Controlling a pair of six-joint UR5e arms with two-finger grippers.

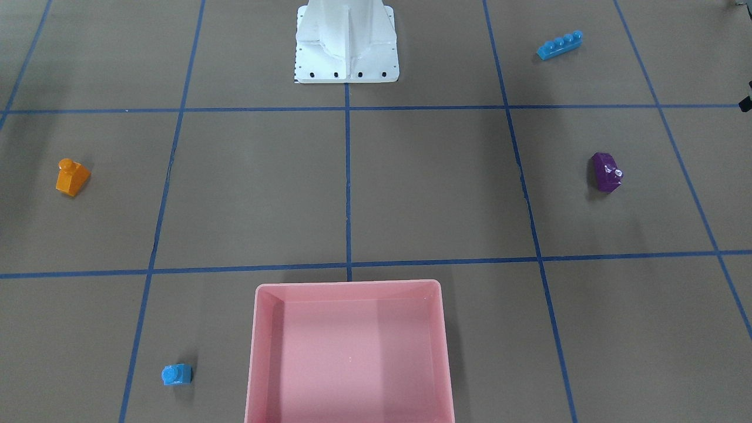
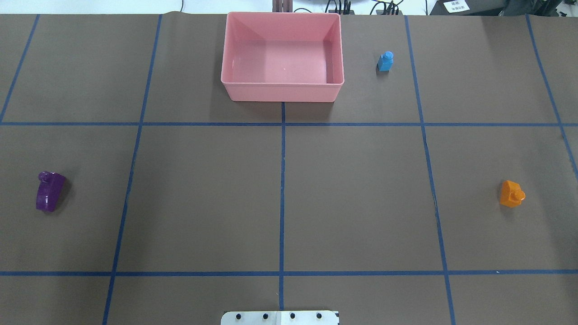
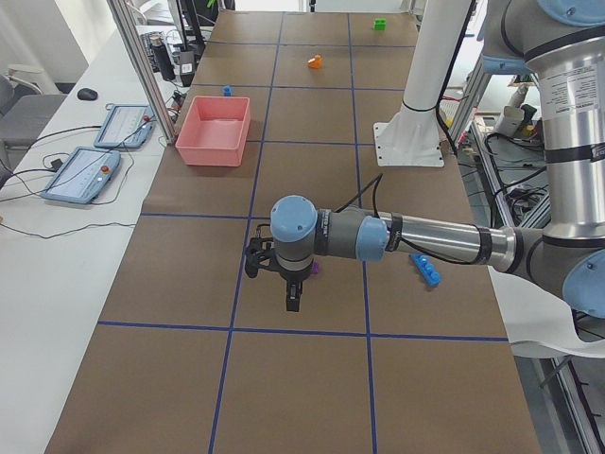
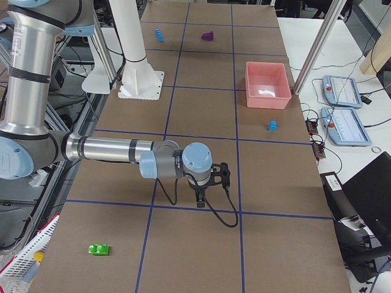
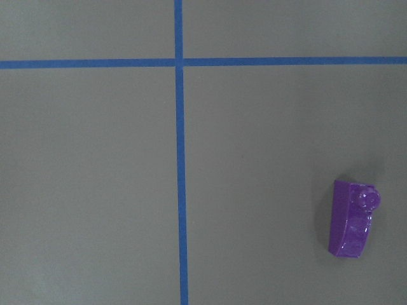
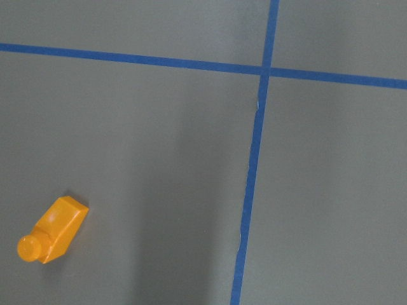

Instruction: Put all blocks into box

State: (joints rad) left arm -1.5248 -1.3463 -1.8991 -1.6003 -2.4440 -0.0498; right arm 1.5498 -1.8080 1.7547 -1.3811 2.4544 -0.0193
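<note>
The pink box [image 2: 282, 92] stands at the table's far middle, and no brick shows inside it. The tiny blue brick [image 2: 385, 61] stands right of it. The orange brick [image 2: 511, 194] lies at the right and also shows in the right wrist view [image 6: 51, 230]. The purple brick [image 2: 49, 191] lies at the left and also shows in the left wrist view [image 5: 353, 218]. The long blue brick [image 1: 559, 45] lies near the robot's left side. The green brick [image 4: 98, 249] lies far out on the right end. My left gripper [image 3: 293, 295] hovers by the purple brick. My right gripper [image 4: 200, 198] hovers well above the table. I cannot tell whether either is open.
The white robot base [image 2: 280, 317] stands at the table's near middle. Blue tape lines divide the brown table into squares. Tablets [image 3: 80, 175] lie on a side desk beyond the box.
</note>
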